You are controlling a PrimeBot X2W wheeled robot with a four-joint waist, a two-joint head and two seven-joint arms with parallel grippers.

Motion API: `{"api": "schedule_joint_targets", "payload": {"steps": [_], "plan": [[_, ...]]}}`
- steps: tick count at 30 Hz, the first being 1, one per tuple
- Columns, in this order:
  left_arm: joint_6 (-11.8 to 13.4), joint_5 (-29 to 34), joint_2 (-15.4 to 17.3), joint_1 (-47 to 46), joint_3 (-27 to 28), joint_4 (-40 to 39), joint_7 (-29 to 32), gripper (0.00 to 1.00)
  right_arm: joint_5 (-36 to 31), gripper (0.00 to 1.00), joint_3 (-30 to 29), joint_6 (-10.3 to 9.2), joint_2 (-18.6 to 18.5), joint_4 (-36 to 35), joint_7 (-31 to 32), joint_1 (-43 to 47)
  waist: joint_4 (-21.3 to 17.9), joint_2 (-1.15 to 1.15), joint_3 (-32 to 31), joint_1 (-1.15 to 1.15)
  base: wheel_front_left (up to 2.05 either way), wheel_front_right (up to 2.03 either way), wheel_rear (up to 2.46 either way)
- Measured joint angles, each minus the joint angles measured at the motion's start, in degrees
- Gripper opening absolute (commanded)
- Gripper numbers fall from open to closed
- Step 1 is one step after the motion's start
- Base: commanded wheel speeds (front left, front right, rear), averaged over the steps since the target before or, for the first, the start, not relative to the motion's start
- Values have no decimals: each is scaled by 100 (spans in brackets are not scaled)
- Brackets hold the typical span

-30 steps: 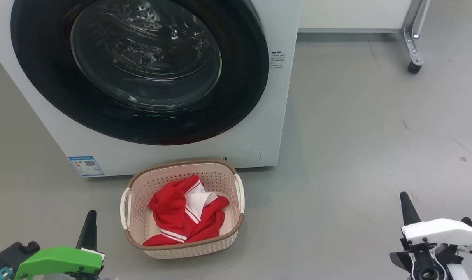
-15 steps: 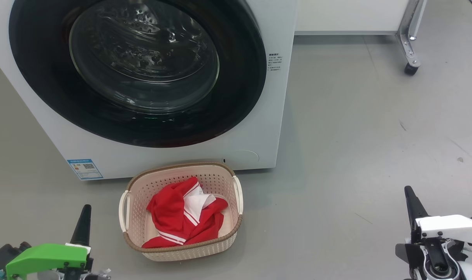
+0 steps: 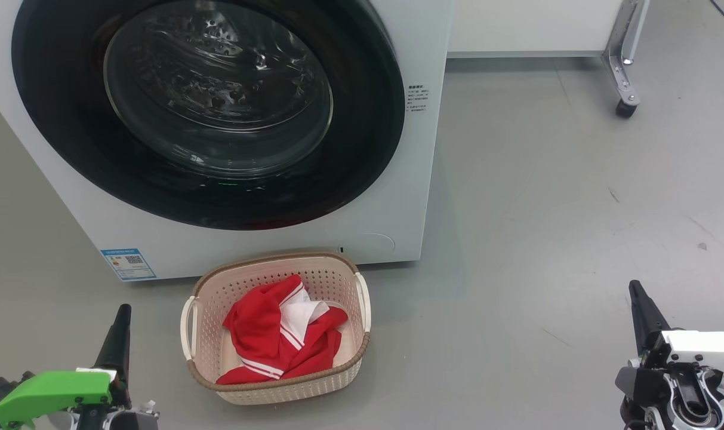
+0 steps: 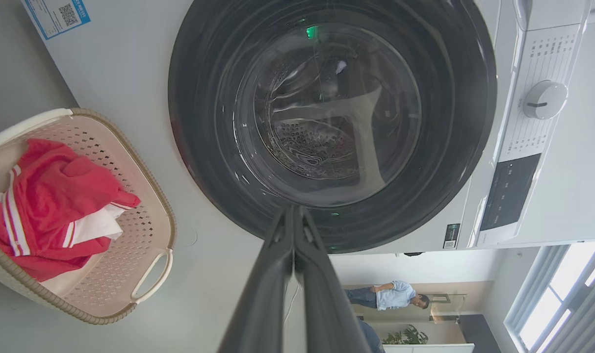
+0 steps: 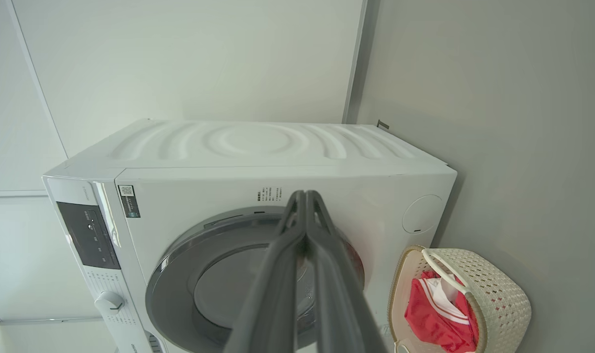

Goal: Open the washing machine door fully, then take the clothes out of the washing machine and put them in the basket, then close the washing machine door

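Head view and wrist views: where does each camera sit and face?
Head view: on the head, facing forward and down at the washing machine door and basket; left gripper and right gripper show.
Left wrist view: on that wrist, along its shut fingers at the door.
Right wrist view: same, its own shut fingers before the door.
Shared: all show the basket holding the clothes.

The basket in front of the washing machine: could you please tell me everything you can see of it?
The basket is a small, cream, rectangular plastic tub with rounded corners, perforated walls, a brown woven-looking rim and a white handle at either end. It stands upright on the grey floor, just before the white washing machine; whether they touch is unclear. Red-and-white clothes lie crumpled inside.
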Motion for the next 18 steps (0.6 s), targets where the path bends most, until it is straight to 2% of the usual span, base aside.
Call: {"api": "schedule_joint_targets", "payload": {"steps": [18], "plan": [[0, -40, -10, 0, 43, -3, 36, 0, 45, 0, -24, 21, 0, -18, 0, -2, -1, 0, -1, 0, 0, 0, 0]]}}
